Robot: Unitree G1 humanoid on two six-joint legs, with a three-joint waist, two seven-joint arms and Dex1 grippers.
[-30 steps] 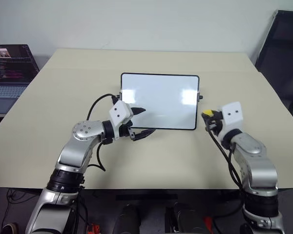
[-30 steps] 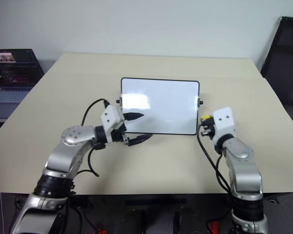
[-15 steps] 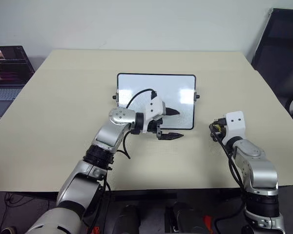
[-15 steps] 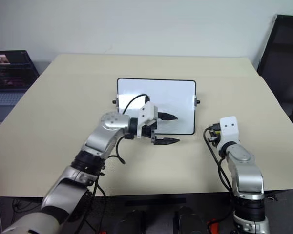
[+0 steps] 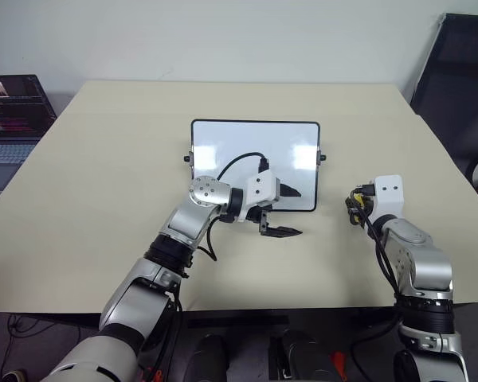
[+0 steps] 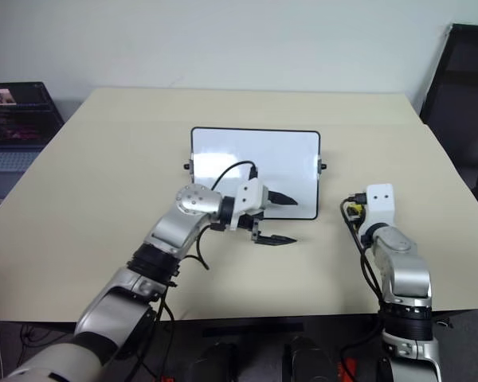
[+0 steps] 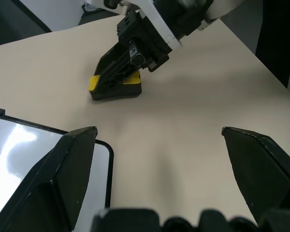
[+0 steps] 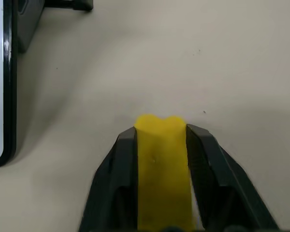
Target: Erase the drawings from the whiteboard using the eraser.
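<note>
Your right gripper [image 8: 160, 159] now lowered to table [image 5: 103, 159], fingers bracketing eraser [image 7: 117, 86] (grip loosening); whiteboard [image 5: 247, 151] beside, clean. Left gripper [image 5: 285, 212] swung over, spread, empty.

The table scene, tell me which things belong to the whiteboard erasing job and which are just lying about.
Part of the job:
- whiteboard, standing on the table
- eraser, yellow, between the right gripper fingers, resting on the table
- left gripper, open by the board's near edge

Just lying about:
- laptop, off to the left
- dark chair, on the right

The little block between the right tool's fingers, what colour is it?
The eraser is yellow on top, dark underneath; the left wrist view shows both best.
</note>
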